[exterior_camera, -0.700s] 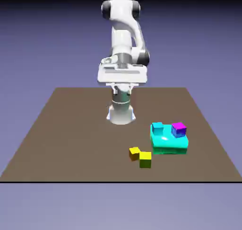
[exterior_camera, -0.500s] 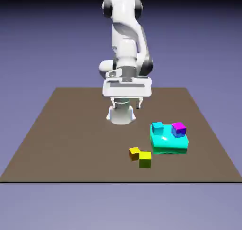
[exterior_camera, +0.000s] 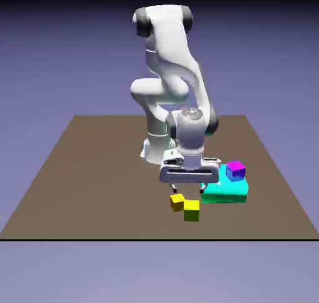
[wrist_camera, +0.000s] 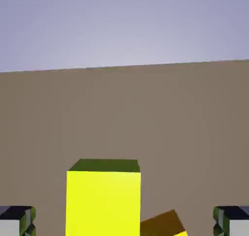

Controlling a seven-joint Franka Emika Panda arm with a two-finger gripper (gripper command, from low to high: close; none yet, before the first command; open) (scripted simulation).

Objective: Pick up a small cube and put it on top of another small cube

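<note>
yellow cube (exterior_camera: 192, 211) sits just beside the orange cube (exterior_camera: 177, 202), near the turquoise block (exterior_camera: 225, 190).

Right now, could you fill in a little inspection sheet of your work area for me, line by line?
Surface: brown table, no damage seen.
Job's things: yellow-green cube and orange-yellow cube, close together on the table, not stacked; which goes on top, I cannot tell.
Clutter: turquoise block on the exterior view's right, with a magenta-and-blue cube on it.
Gripper: the gripper is open, above the table near the two yellowish cubes; nothing between its fingertips.
Cables: nothing seen.
Surroundings: plain blue-violet backdrop; no people seen.
</note>
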